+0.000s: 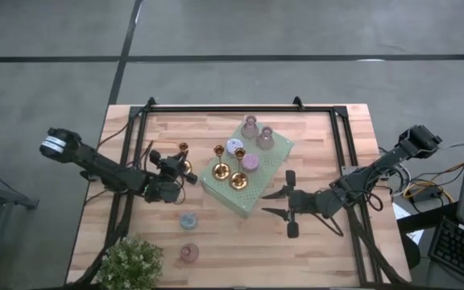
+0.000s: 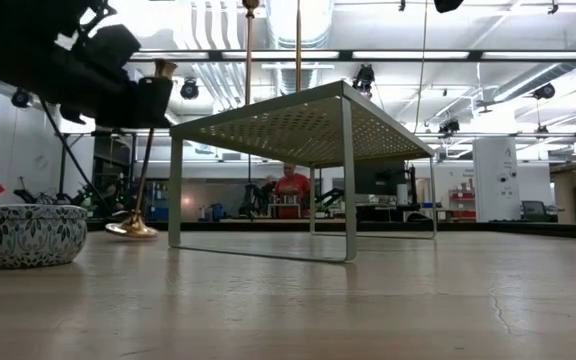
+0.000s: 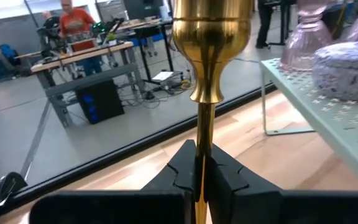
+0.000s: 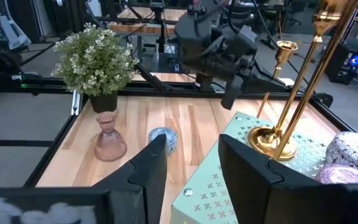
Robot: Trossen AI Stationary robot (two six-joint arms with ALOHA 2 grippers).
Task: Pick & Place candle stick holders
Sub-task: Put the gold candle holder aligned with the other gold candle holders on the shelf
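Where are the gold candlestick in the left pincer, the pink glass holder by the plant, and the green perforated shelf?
gold candlestick [image 3: 202, 124], left wrist view, on its stem above the pincer.
pink glass holder [image 4: 107, 138], right wrist view, on its body.
green perforated shelf [image 1: 246, 197], high view, on a bare part near its front edge.

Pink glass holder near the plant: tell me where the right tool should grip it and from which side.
Grip the pink glass holder at its narrow waist, between flared base and cup; it stands upright. Probably bring the open right tool in from the bare wood on its own side: the plant crowds the far side. The left tool holds a gold candlestick.
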